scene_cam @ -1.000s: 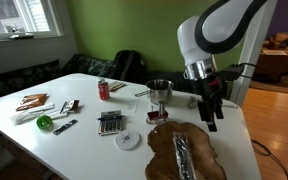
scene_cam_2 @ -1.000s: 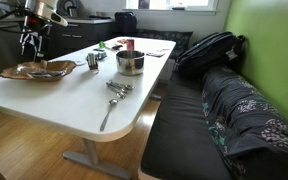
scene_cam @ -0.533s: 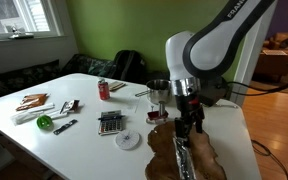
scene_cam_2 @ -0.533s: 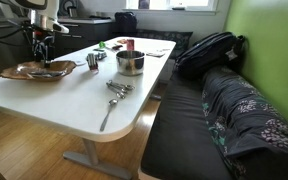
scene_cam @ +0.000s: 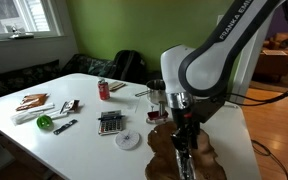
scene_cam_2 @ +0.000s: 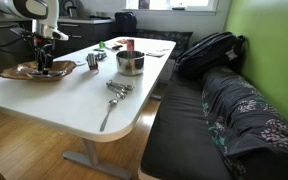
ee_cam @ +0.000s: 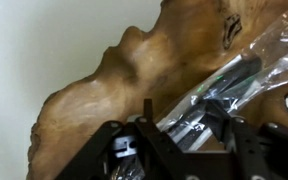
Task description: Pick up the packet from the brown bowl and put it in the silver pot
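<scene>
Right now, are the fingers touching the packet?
Cannot tell. In the wrist view the packet runs down between the fingers, but blur hides any contact or gap.

Packet (ee_cam: 230, 80) partly beyond wrist view's edge

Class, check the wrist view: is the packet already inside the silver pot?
No, the packet lies on the bare wood of the brown bowl.
</scene>
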Available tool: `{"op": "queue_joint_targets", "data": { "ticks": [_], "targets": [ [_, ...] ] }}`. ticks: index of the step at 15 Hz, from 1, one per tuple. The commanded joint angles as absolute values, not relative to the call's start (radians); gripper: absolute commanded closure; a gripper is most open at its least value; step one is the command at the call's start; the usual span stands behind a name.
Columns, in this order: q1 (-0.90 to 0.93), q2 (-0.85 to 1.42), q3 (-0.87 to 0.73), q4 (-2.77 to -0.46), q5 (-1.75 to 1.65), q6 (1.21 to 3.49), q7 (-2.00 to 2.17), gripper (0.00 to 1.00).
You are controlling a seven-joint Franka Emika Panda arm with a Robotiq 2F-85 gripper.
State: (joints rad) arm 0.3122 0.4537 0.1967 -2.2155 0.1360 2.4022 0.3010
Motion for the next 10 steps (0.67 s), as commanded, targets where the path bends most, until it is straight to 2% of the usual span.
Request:
{"op": "queue_joint_targets", "data": {
  "ticks": [1,3,5,10],
  "targets": [
    [0.339,0.494,0.175,-2.186,0.101,2.409,0.342,0.73],
    [0.347,0.492,0.171,-2.180,0.092,2.408,0.349,0.89],
    [0.355,0.472,0.170,-2.184,0.083,2.409,0.358,1.00],
    [0.367,0.363,0.165,-2.235,0.037,2.411,0.398,1.00]
  ]
}}
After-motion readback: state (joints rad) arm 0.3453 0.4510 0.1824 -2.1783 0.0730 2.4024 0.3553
